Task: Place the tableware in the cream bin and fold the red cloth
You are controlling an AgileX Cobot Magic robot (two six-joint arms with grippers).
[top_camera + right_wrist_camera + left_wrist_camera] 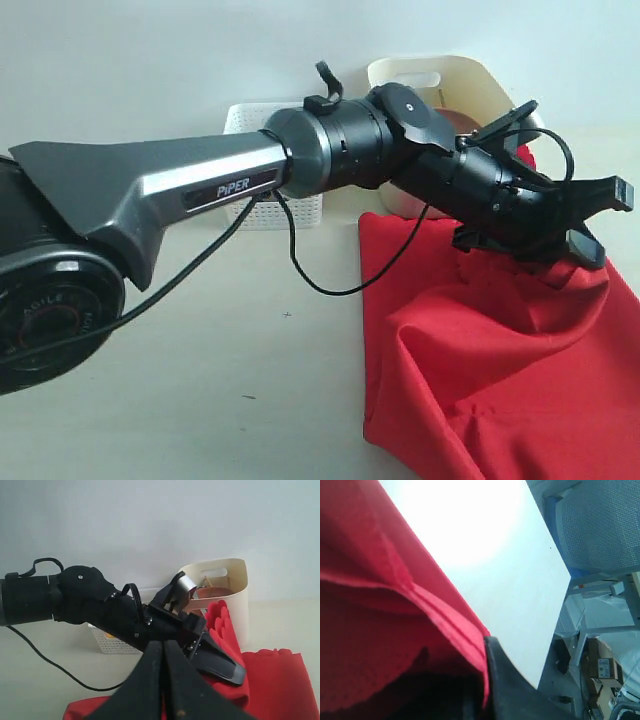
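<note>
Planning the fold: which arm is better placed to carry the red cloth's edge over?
Probably left. Its tool is closed on a raised edge of the red cloth, while the right tool is shut and holds nothing.

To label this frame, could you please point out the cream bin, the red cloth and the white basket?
cream bin (485, 88): exterior view, wall near the rim.
red cloth (500, 350): exterior view, rumpled middle.
white basket (285, 212): exterior view, perforated front wall.

Grey-and-black arm (150, 180), white PiPER lettering (232, 188), black cable (330, 285)
</note>
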